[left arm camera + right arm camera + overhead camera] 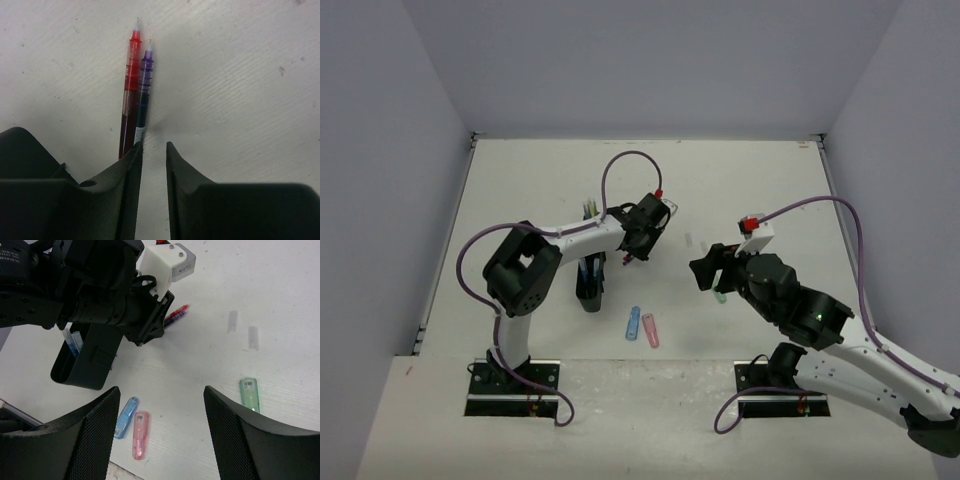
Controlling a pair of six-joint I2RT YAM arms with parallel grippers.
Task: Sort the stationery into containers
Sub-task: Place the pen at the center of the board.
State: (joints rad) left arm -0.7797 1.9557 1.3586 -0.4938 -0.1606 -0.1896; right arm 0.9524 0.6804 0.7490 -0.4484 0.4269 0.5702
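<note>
A red pen [131, 85] and a purple pen [145, 87] lie side by side on the table, just ahead of my left gripper [152, 146]. Its jaws stand a narrow gap apart with only bare table between them. The left fingertip covers the purple pen's near end. My right gripper [161, 390] is wide open and empty above the table. Below it lie a chunky blue piece [126, 417], a pink piece [140, 435] and a green piece [249, 394]. The black organiser [590, 295] stands under my left arm [580, 232] with blue and yellow-green pens in it.
The left arm's wrist [100, 290] hangs over the two pens [177, 315]. Two pale tape marks [242, 330] are on the table. Grey walls close in the table's back and sides. The table's near edge runs just below the pink piece [650, 330].
</note>
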